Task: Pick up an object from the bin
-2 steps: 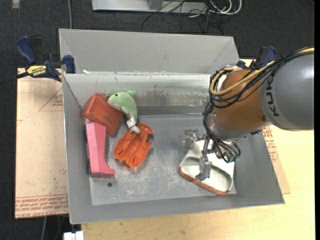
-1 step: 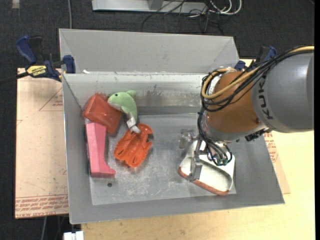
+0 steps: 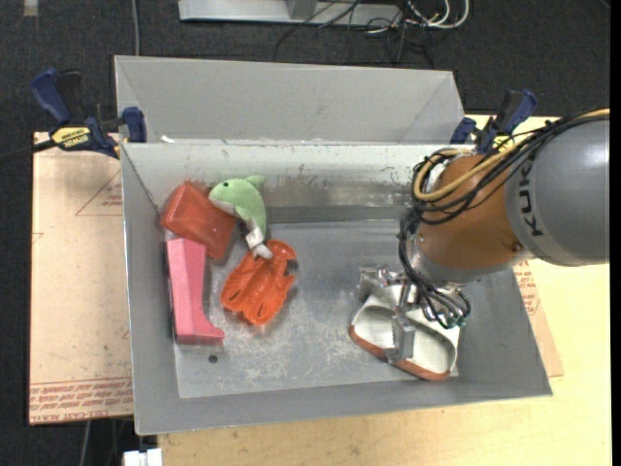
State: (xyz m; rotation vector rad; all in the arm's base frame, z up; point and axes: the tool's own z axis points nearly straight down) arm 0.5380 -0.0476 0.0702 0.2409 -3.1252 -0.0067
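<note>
The gripper (image 3: 400, 330) is seen low over a white piece (image 3: 372, 332) with a red-brown rim, which lies flat on the floor of the bin (image 3: 310, 372), well to the right of the pink block (image 3: 189, 294) and near the bin's front wall. Whether the tool is released or clenched cannot be told, as its tip is masked by the wrist and cables. No hold on the piece can be confirmed.

Just beside the pink block, on its right, an orange toy (image 3: 259, 282) is found. A red block (image 3: 199, 223) is set against the pink block's far end, and a green plush toy (image 3: 241, 200) lies to the right of that red block.

The white piece is judged to be light, thin and fairly stiff, like a moulded shell, with a smooth face that may slip. Being low and wide, it is probably best taken across its raised rim or at the narrow middle between its two rounded halves. A grip on the flat face is likely to slide off, and a hard downward press could bend it.
</note>
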